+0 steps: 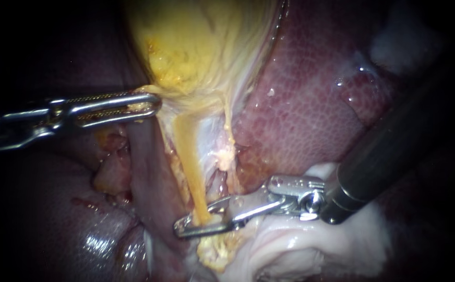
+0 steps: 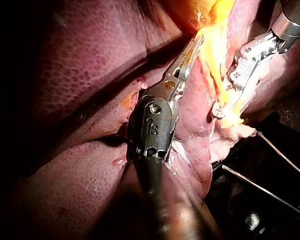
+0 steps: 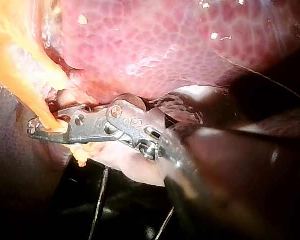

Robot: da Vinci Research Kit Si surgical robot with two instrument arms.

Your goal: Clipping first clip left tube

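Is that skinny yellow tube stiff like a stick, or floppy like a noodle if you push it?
Probably floppy: the yellow tube looks straight only because it runs taut from the gallbladder, which the left instrument grips. Likely slippery, since the liver beside it glistens wet. Being so thin, it may tear if tugged hard.

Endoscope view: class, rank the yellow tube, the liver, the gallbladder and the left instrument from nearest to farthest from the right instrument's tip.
1. The yellow tube, at the tip of the right instrument.
2. The liver, just above it.
3. The gallbladder and the left instrument gripping it, upper left: too close to call.
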